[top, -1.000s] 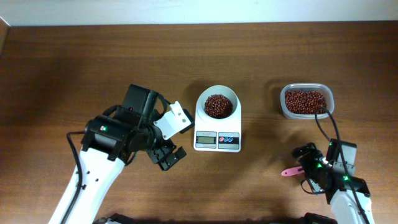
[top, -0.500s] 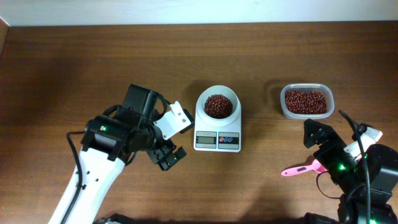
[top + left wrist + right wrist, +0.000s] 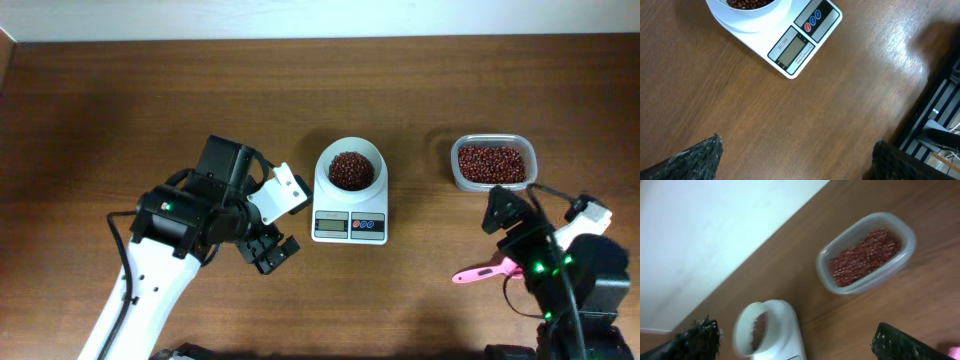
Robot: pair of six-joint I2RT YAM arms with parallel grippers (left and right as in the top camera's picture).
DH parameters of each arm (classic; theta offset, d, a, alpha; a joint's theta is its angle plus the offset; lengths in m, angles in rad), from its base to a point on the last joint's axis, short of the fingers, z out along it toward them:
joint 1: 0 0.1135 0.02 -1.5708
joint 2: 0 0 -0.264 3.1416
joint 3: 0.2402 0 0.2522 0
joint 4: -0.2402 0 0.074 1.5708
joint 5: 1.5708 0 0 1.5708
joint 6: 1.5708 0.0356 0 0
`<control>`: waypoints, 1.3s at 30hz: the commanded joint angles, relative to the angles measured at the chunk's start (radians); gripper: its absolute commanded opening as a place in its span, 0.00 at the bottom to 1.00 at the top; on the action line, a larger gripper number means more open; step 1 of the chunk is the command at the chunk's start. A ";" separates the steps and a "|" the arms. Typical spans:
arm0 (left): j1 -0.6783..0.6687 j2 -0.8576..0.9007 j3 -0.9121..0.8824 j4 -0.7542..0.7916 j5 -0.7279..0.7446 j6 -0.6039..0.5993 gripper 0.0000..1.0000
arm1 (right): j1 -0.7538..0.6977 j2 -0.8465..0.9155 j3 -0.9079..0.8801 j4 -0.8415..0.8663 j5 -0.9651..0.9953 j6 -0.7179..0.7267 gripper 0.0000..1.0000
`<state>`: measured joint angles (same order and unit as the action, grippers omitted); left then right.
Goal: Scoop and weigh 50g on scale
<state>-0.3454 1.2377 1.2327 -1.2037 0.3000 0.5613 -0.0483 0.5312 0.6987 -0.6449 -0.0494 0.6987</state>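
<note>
The white scale (image 3: 350,222) stands mid-table with its round white bowl (image 3: 351,168) holding a heap of red-brown beans (image 3: 350,168). It also appears in the left wrist view, scale (image 3: 799,44), and blurred in the right wrist view, scale (image 3: 785,330). My left gripper (image 3: 271,250) hovers open over bare wood just left of the scale, its fingers (image 3: 695,159) wide apart and empty. My right gripper (image 3: 503,212) is open at the right, below the clear tub, holding nothing. A pink scoop (image 3: 484,271) lies on the table beside the right arm.
A clear plastic tub (image 3: 492,163) of the same beans sits at the right, tub (image 3: 867,252) ahead of the right gripper. The table's far edge meets a white wall (image 3: 705,235). Its near edge and dark frame (image 3: 935,115) show at the left wrist view's right side.
My right arm has lifted and swung away from the pink scoop, which now lies in plain sight on the table. The left arm has not moved.
</note>
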 commanded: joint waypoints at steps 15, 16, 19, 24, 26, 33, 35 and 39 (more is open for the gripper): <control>0.003 -0.007 -0.002 0.002 0.011 0.016 0.99 | 0.109 -0.006 0.013 -0.071 0.320 -0.011 0.99; 0.003 -0.007 -0.002 0.002 0.011 0.016 0.99 | 0.109 -0.006 0.013 -0.071 0.319 -0.011 0.99; 0.003 -0.007 -0.002 0.002 0.011 0.016 0.99 | 0.109 -0.006 0.013 -0.074 0.319 -0.011 0.99; 0.003 -0.007 -0.002 0.002 0.011 0.016 0.99 | 0.109 -0.006 0.013 -0.074 0.340 -0.049 0.99; 0.003 -0.007 -0.002 0.002 0.011 0.016 0.99 | 0.109 -0.006 0.013 -0.073 0.346 -0.131 0.99; 0.003 -0.007 -0.002 0.002 0.011 0.016 0.99 | 0.107 -0.030 -0.098 0.154 0.200 -0.402 0.99; 0.003 -0.007 -0.002 0.002 0.011 0.016 0.99 | 0.106 -0.095 -0.205 0.288 0.153 -0.407 0.99; 0.003 -0.007 -0.002 0.002 0.011 0.016 0.99 | 0.105 -0.303 -0.409 0.449 0.083 -0.407 0.99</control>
<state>-0.3454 1.2377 1.2320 -1.2037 0.3000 0.5613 0.0513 0.3389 0.3782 -0.2333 0.1036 0.3138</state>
